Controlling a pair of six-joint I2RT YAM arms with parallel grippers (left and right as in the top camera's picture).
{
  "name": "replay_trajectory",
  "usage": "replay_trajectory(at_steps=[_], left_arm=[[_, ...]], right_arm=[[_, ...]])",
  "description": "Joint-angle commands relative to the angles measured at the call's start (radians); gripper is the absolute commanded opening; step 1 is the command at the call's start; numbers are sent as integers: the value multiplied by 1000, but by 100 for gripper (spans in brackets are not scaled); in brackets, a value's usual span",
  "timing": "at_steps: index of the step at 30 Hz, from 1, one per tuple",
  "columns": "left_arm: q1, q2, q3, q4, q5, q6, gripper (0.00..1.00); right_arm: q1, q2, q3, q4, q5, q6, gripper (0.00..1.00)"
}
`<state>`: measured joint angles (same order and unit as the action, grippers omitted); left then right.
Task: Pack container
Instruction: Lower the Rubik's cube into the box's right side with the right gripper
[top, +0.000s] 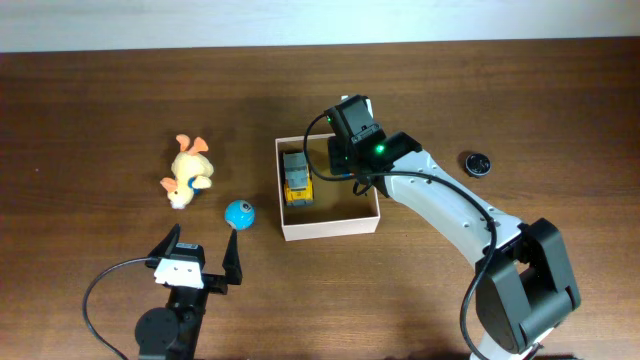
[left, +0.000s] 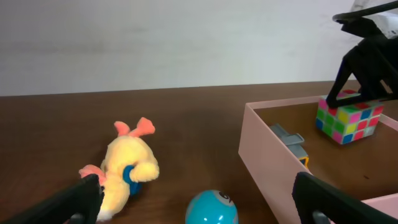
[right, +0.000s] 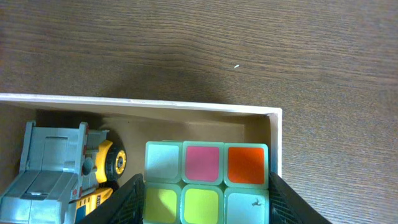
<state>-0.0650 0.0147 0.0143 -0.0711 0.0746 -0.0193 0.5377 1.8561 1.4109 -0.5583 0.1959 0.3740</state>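
Observation:
The container (top: 330, 228) is a shallow white-walled cardboard box with a tan inside, at the table's middle; it also shows in the left wrist view (left: 273, 162) and the right wrist view (right: 155, 102). My right gripper (top: 345, 160) is down in its far right corner, opening around a multicoloured puzzle cube (right: 205, 165), which also shows from the left wrist (left: 348, 118). A grey and yellow toy truck (top: 297, 178) lies in the box's left half. My left gripper (top: 200, 250) is open and empty, raised over the table, with a blue ball (left: 211, 208) just ahead between its fingers.
A yellow plush duck (top: 188, 170) lies left of the box, and the blue ball (top: 239, 213) sits between the duck and the box. A small black round object (top: 478, 162) lies at the right.

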Motion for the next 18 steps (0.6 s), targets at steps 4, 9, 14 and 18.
replay_trajectory(at_steps=[4, 9, 14, 18], left_arm=[[5, -10, -5, -1, 8, 16, 99], [5, -10, -5, -1, 8, 16, 99], [5, -10, -5, -1, 8, 16, 99], [5, -10, -5, -1, 8, 16, 99]], right_arm=[[5, 4, 19, 6, 26, 13, 61], [5, 4, 19, 7, 26, 13, 62], [10, 3, 21, 11, -12, -13, 62], [23, 2, 22, 10, -109, -58, 58]])
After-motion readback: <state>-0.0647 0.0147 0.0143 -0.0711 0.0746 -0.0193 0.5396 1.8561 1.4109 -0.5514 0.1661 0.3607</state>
